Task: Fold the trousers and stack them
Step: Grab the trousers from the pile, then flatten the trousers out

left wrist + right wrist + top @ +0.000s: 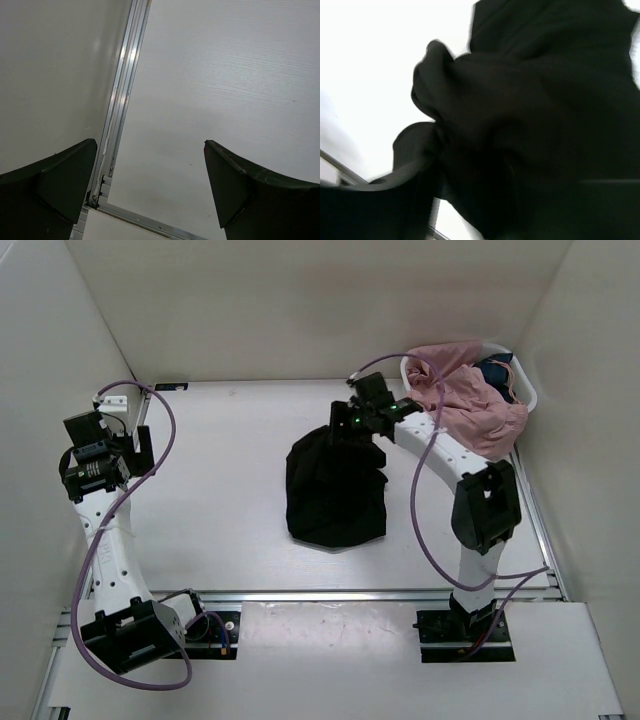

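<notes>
Plain black fabric trousers (335, 490) heaped mid-way across the white bench (220, 440), rising to a peak at your right gripper (347, 420); its jaws are opening at the bunched cloth. Left gripper (150, 146) at far left, jaws wide, holding nothing. Cloth looks soft, limp and light, so expect sagging. Judged best hold: waistband corners, not mid-fabric.

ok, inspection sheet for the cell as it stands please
Surface: white table, metal rail along near edge.
Job's things: black trousers bunched in a heap mid-table, unfolded.
Clutter: white basket far right, pink garment spilling over it, dark blue garment inside.
Grippers: left gripper open, empty, at table's left edge; right gripper part open and opening at the trousers' top.
Cables: purple cables looped off both arms, no snag seen.
Surroundings: white walls on three sides.
</notes>
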You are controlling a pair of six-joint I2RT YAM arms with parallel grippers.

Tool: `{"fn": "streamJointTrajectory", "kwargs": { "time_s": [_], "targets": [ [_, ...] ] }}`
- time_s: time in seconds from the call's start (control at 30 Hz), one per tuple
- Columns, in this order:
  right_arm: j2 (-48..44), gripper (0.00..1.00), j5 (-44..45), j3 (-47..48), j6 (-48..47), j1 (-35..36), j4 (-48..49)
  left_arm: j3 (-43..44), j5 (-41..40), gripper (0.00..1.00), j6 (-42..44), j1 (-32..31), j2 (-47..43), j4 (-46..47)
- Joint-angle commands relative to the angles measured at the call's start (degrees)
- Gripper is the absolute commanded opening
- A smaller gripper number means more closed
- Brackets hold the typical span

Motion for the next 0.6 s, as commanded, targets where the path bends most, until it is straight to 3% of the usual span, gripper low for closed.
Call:
{"fn": "streamJointTrajectory", "kwargs": {
  "time_s": [0.0,0.1,0.2,0.3,0.37,0.47,0.57],
  "targets": [
    [-5.91,0.73,0.05,-0.63,-2.29,-6.57,0.04,0.26,3.71,1.00,1.19,-0.14,-1.38,0.64],
    [-3.19,0.94,6.44,8.32,-7.65,-8.68,-9.68,-0.27,5.99,1.00,1.19,-0.14,-0.86,0.64],
    [-3.70,0.94,12.27,12.65,-8.90,-10.27,-14.56,-0.27,6.52,1.00,1.19,-0.75,-0.33,-0.41],
    [-13.27,0.94,9.56,1.71,-11.17,-9.23,-10.28,-0.88,6.53,1.00,1.19,-0.75,-0.33,-0.94],
    [-18.90,0.93,2.45,-10.08,-12.85,-6.51,-8.15,-2.02,7.05,1.00,1.72,-0.75,-0.33,-0.94],
    [-21.90,0.93,-0.38,-21.40,-16.19,-0.27,-7.62,-3.86,7.58,1.00,2.25,-0.75,-0.33,-0.94],
    [-21.30,0.94,0.67,-26.18,-15.49,3.17,-5.87,-3.87,7.58,1.00,2.25,-0.75,-0.33,-1.47]
  ]
}}
